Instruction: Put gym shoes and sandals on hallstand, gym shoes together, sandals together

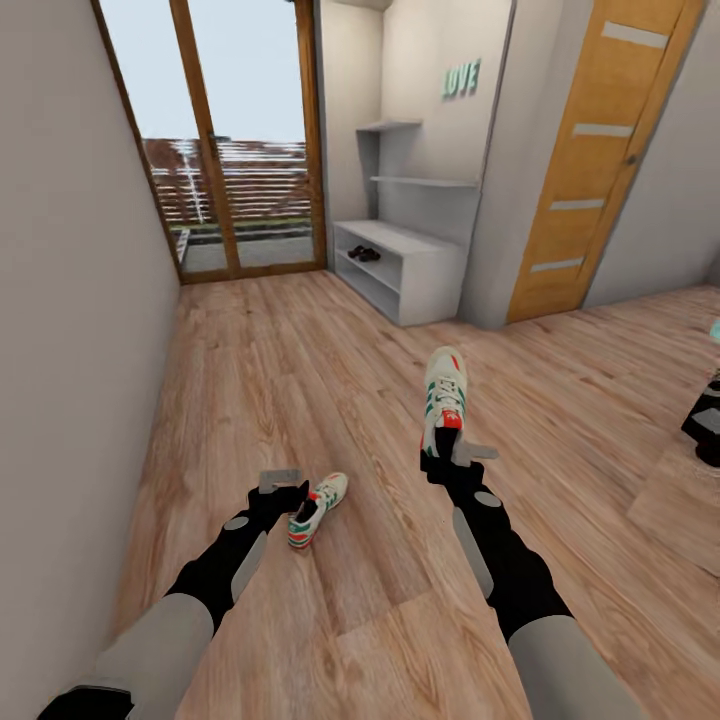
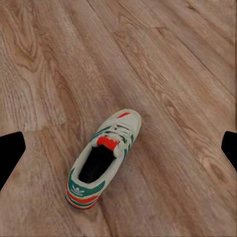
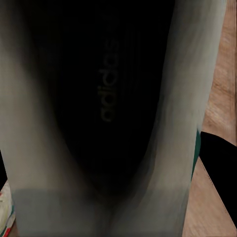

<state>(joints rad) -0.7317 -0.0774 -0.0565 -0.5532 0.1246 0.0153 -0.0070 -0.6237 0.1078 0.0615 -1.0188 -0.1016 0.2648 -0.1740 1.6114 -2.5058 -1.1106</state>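
One gym shoe (image 1: 318, 510), white with green stripes and a red-orange heel, lies on the corridor floor (image 1: 330, 390). My left gripper (image 1: 285, 493) hovers just beside its heel. In the left wrist view that shoe (image 2: 103, 158) lies below and between the spread black fingertips (image 2: 11, 153), so the left gripper (image 2: 123, 143) is open. My right gripper (image 1: 446, 457) is shut on the heel of the other gym shoe (image 1: 445, 398), held up off the floor, toe pointing away. Its dark insole (image 3: 106, 94) shows close up. Two dark sandals (image 1: 363, 253) rest side by side on a shelf of the white hallstand (image 1: 415, 270).
The left wall (image 1: 70, 300) runs close beside my left arm. A glass door with a wooden frame (image 1: 240, 150) closes the corridor's far end. An orange wooden door (image 1: 600, 150) stands right of the hallstand. A dark object (image 1: 705, 420) sits at the right edge.
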